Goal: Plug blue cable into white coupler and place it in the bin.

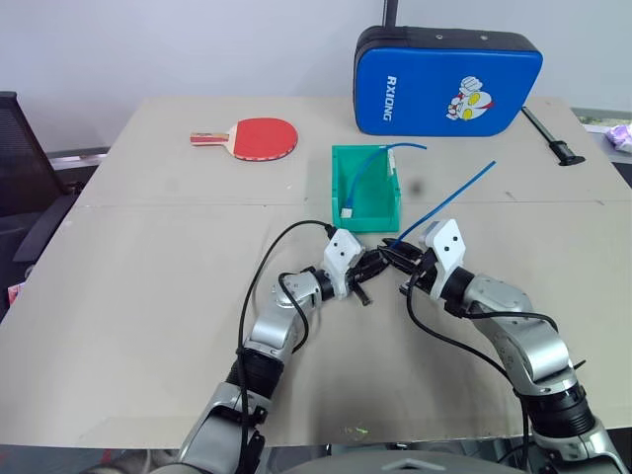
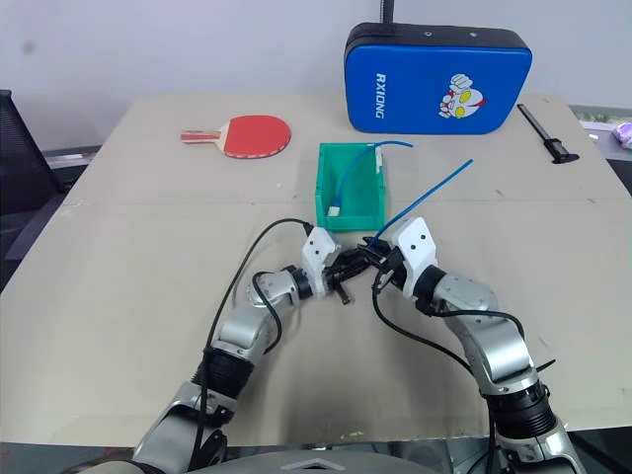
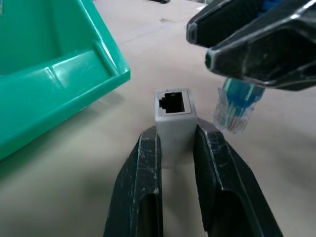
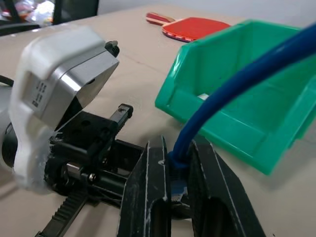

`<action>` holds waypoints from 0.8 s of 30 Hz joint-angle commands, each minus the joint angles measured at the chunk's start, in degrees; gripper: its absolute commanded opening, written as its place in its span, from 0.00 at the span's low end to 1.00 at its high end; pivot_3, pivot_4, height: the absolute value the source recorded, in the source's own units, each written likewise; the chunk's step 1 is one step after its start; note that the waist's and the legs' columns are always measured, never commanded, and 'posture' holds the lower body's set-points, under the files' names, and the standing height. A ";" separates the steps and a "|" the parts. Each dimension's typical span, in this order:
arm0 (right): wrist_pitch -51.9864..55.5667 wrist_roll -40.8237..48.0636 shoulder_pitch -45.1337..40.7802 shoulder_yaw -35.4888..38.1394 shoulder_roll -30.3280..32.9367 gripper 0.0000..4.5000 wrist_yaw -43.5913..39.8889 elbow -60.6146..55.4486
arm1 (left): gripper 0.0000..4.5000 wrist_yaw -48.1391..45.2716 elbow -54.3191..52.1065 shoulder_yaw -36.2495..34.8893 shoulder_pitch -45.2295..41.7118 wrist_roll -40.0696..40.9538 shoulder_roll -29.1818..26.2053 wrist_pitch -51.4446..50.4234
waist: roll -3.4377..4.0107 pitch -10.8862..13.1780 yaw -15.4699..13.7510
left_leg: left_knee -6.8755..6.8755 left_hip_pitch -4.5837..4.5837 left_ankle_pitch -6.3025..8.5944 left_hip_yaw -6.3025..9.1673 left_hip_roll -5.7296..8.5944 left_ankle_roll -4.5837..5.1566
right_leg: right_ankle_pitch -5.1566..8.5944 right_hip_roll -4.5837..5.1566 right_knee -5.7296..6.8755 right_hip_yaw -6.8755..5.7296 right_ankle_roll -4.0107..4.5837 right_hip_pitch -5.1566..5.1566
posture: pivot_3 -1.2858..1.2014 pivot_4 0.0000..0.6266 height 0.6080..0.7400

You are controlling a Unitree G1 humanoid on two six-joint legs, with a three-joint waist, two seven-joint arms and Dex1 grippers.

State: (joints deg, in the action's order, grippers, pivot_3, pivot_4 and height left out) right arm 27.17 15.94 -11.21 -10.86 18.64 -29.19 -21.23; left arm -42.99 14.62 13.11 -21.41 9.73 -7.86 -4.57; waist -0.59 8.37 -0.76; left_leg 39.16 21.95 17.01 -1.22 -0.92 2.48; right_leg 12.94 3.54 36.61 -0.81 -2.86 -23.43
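My left gripper point(image 1: 372, 265) is shut on the white coupler point(image 3: 173, 114), whose dark socket faces away from it. My right gripper point(image 1: 397, 254) is shut on the blue cable point(image 1: 449, 197) just behind its clear plug point(image 3: 233, 109). The cable's free end rises up and to the right. The two grippers meet tip to tip over the table, just in front of the green bin point(image 1: 380, 214). The plug hangs close beside the coupler's socket, apart from it. In the right wrist view the cable point(image 4: 232, 89) runs up out of my right gripper point(image 4: 178, 154), with the bin point(image 4: 237, 116) behind.
Another blue cable point(image 1: 361, 180) lies inside the bin. A red table tennis paddle point(image 1: 261, 137) lies at the back left, a blue case at the back, and a black tool point(image 1: 555, 139) at the back right.
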 commanded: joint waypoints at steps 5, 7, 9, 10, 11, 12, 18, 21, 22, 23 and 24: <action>7.34 -0.56 -0.49 -1.19 -2.65 0.00 5.19 -4.19 | 0.06 -2.33 1.02 1.17 0.13 1.01 1.80 -1.40 | -0.04 -0.06 0.01 | 0.00 -0.03 0.00 0.01 -0.01 0.00 | 0.00 0.01 0.01 0.01 0.00 0.03 | 0.52 0.24 0.91; 8.14 -0.58 -1.19 -0.79 -3.70 0.00 6.54 -4.70 | 0.06 -2.39 1.31 0.97 0.08 1.12 2.07 -1.67 | -0.04 -0.07 0.00 | 0.00 -0.04 0.00 0.02 -0.01 0.00 | 0.00 0.01 0.01 0.01 0.00 0.03 | 0.52 0.24 0.91; 8.72 -0.57 -2.19 -0.03 -4.85 0.00 7.95 -5.04 | 0.06 -2.54 1.73 0.85 -0.19 0.86 2.12 -1.66 | -0.04 -0.08 -0.06 | 0.00 -0.04 0.00 0.04 0.00 0.00 | 0.00 0.00 0.02 -0.01 0.00 0.04 | 0.52 0.24 0.91; 8.88 -0.47 -2.71 0.28 -5.31 0.00 8.33 -5.13 | 0.06 -2.50 2.06 0.55 -0.34 0.90 2.27 -1.66 | -0.04 -0.07 -0.07 | 0.00 -0.03 0.00 0.05 0.01 0.00 | 0.00 0.01 0.02 -0.01 0.00 0.04 | 0.52 0.24 0.91; 9.04 -0.41 -3.11 0.42 -5.69 0.00 8.61 -5.14 | 0.06 -2.50 2.41 0.27 -0.46 0.87 2.37 -1.59 | -0.04 -0.07 -0.06 | 0.01 -0.02 0.00 0.05 0.02 0.00 | 0.00 0.01 0.02 -0.01 0.00 0.04 | 0.52 0.24 0.91; 9.19 -0.36 -3.48 0.50 -6.01 0.00 8.83 -5.20 | 0.06 -2.62 2.69 0.12 -0.53 0.81 2.38 -1.48 | -0.04 -0.07 -0.06 | 0.01 -0.01 0.00 0.05 0.02 0.00 | 0.00 0.03 0.02 -0.01 0.00 0.03 | 0.52 0.24 0.91; 10.90 -0.80 -4.33 -0.18 -6.92 0.00 10.18 -5.39 | 0.06 -3.22 4.13 -0.90 -0.31 1.39 2.59 -1.51 | -0.04 -0.08 -0.06 | 0.02 -0.02 0.00 0.08 0.14 0.01 | 0.00 0.08 0.02 0.00 0.00 0.05 | 0.52 0.24 0.91; 11.53 -1.93 -4.42 -0.08 -7.20 0.00 11.75 -5.22 | 0.06 -3.54 4.67 -0.38 0.04 0.34 2.21 -0.50 | -0.04 -0.08 -0.05 | 0.02 -0.02 0.00 0.08 0.15 0.01 | 0.00 0.08 0.02 0.00 0.00 0.05 | 0.52 0.24 0.91; 11.75 -2.33 -4.59 -0.04 -7.13 0.00 12.10 -5.12 | 0.06 -3.56 4.68 -0.53 0.15 0.53 2.37 -0.59 | -0.04 -0.08 -0.04 | 0.02 -0.03 0.00 0.08 0.15 0.01 | 0.00 0.07 0.02 0.00 0.00 0.05 | 0.52 0.24 0.91; 11.98 -2.63 -4.82 0.09 -7.07 0.00 12.39 -5.04 | 0.06 -3.45 4.63 -0.87 0.27 1.01 2.68 -0.96 | -0.04 -0.08 -0.04 | 0.02 -0.03 0.00 0.08 0.15 0.01 | 0.00 0.07 0.02 0.00 0.00 0.05 | 0.52 0.24 0.91; 12.28 -2.91 -5.09 0.33 -7.03 0.00 12.76 -5.02 | 0.06 -3.48 4.70 -0.83 0.34 0.97 2.69 -0.94 | -0.04 -0.08 -0.04 | 0.02 -0.03 0.00 0.08 0.15 0.01 | 0.00 0.08 0.02 0.00 0.00 0.05 | 0.52 0.24 0.91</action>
State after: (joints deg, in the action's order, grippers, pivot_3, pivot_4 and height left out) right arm 39.51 13.52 -14.81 -11.23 11.67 -17.14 -24.33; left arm -46.11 17.48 11.28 -22.25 10.73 -5.63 -4.64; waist -0.64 8.29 -0.81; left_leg 39.18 21.93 17.00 -1.13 -0.77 2.48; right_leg 12.94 3.62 36.64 -0.81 -2.86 -23.39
